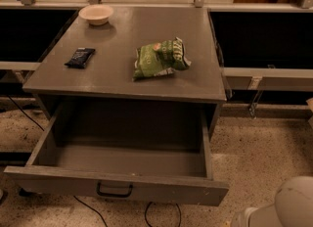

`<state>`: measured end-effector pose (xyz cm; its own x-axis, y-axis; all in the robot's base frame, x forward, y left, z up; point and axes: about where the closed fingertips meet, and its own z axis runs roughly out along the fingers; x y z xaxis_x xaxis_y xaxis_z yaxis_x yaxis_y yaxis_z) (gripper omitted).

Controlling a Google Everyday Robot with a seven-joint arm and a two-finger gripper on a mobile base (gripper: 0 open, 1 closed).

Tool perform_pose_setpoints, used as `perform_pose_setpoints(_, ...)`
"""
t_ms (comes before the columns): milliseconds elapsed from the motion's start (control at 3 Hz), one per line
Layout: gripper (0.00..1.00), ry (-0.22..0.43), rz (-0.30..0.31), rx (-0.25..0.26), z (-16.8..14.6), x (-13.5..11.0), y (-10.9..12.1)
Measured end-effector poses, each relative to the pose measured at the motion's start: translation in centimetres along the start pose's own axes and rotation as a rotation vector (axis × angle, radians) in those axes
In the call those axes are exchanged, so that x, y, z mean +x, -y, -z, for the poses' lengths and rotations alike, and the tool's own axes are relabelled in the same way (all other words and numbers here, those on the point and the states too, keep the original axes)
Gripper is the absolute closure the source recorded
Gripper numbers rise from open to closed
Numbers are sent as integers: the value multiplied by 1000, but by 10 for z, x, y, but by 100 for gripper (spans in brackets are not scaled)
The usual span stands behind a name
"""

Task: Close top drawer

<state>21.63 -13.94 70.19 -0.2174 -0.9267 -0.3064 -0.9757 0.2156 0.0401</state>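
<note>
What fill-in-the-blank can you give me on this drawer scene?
1. The top drawer stands ____, not closed, with nothing inside it.
2. The crumpled bag on the cabinet top is ____ in colour.
3. A pale ____ sits at a back corner of the cabinet top.
4. The gripper is ____ in view; only a pale rounded robot part shows at lower right.
Missing words: open; green; bowl; not.

The top drawer (122, 160) stands wide open under the tabletop (146, 30); hand out of view.
</note>
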Motion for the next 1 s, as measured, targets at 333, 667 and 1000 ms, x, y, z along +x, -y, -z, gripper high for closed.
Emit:
perform_pose_setpoints(333,100,4,-4,-4,-4,-2,2)
perform_pose_setpoints(667,100,21,-16,-21,-21,-4,9)
perform_pose_setpoints(1000,100,35,0,-29,-49,-25,36)
